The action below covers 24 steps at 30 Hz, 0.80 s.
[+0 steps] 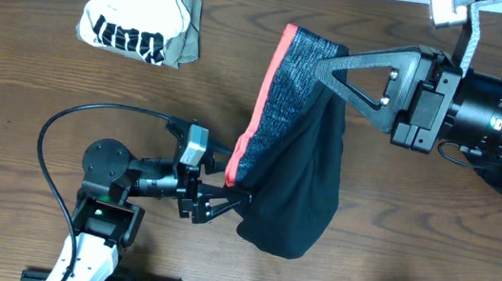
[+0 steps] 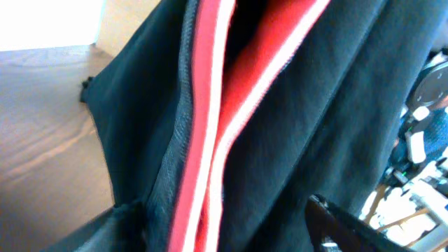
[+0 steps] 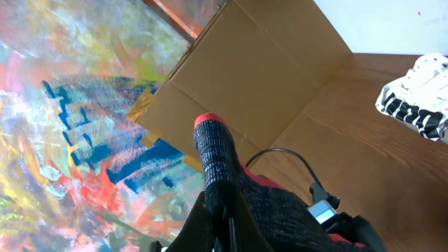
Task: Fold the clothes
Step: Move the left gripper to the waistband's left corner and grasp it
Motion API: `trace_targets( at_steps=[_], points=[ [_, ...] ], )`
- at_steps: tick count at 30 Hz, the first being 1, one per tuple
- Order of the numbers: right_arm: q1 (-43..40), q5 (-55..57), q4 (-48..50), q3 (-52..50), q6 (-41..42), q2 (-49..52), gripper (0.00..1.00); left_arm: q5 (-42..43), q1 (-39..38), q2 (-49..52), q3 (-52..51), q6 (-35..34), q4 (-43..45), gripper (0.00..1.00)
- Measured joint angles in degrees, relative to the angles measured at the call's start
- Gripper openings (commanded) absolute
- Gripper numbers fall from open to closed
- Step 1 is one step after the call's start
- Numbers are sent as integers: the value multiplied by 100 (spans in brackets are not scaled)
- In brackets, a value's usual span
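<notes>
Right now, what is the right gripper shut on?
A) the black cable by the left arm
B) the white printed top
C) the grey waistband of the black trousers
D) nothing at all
C: the right gripper pinches the grey waistband of the black trousers, while the white printed top lies apart at the far side, untouched.

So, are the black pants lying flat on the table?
No, the right gripper holds the black pants up by the grey waistband, so they hang.
</notes>
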Motion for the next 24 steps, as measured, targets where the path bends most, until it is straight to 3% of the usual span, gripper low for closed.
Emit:
trace_targets(
  at_steps=[3,6,24],
  points=[
    [0,0,-2,0,0,0,1,-52,-63,17,15,-26,9,44],
    [0,0,-31,0,-17,0,1,-111,-83,28,26,-4,9,37],
    [0,2,-361,0,-199,0,1,-173,162,28,94,-15,20,38]
  ],
)
